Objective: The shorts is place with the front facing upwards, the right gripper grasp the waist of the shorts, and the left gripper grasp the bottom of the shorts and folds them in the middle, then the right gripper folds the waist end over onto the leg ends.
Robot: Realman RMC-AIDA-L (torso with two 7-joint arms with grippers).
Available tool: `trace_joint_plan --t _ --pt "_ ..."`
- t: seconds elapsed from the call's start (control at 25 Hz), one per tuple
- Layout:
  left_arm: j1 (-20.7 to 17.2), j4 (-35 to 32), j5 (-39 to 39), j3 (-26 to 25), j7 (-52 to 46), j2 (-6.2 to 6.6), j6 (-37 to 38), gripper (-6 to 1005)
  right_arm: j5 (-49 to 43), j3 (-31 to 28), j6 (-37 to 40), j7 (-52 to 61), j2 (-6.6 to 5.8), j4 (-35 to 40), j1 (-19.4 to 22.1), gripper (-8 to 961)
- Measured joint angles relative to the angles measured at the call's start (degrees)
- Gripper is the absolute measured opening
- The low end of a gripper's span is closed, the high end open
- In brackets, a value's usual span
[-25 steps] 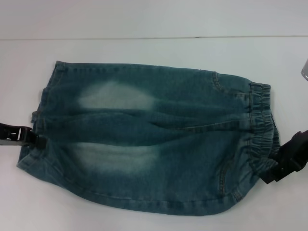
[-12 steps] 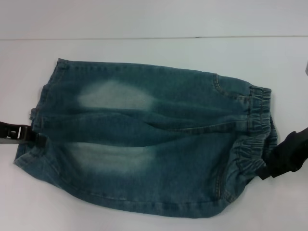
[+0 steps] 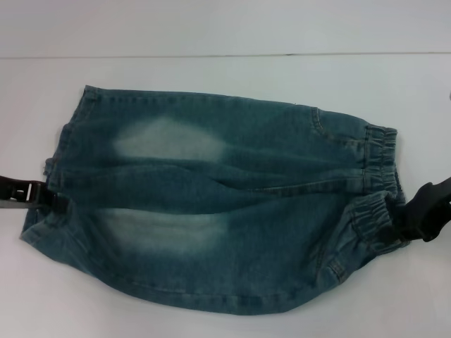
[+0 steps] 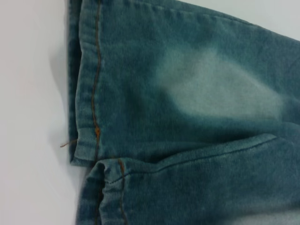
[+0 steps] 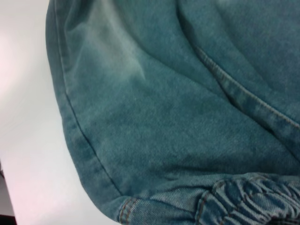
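The blue-green denim shorts (image 3: 211, 211) lie front up on the white table, leg ends (image 3: 63, 141) to the left and the gathered waist (image 3: 380, 151) to the right. My left gripper (image 3: 53, 201) comes in from the left edge and is shut on the near leg's hem. At the right, my right gripper (image 3: 403, 220) is closing on the near part of the waistband, which is raised and curled inward. In the left wrist view the two hemmed cuffs (image 4: 86, 93) meet at the inner leg seams. The puckered waistband (image 5: 248, 197) shows close in the right wrist view.
The white table (image 3: 211, 28) spreads around the shorts, with a thin line across it behind them. Bare surface shows to the left of the hems (image 4: 28, 112) and along the near side seam (image 5: 23, 140).
My right gripper has nearly closed on the near waistband, which has curled up and inward. The near edge of the shorts has pulled in slightly. The left gripper has barely moved.
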State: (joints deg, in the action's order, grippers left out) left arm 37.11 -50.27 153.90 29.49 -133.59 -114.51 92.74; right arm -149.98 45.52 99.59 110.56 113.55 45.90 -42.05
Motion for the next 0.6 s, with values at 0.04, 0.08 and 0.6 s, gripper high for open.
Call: trace_joint_plan --t 0.04,0.08,0.6 --pt "0.02 0.0 -0.05 -0.02 0.0 0.03 -0.01 1 0.01 -0.18 -0.07 -0.11 0.0 -0.07 0.07 61" --pt "0.05 0.0 -0.2 -0.03 0.0 0.07 -0.02 1 0.02 -0.55 -0.13 -0.29 0.0 -0.19 0.15 60" --pt "0.31 -0.11 -8.51 -3.36 -0.62 0.96 -4.1 0 12.3 -15.11 -5.41 -4.87 -1.86 -5.5 6.06 45"
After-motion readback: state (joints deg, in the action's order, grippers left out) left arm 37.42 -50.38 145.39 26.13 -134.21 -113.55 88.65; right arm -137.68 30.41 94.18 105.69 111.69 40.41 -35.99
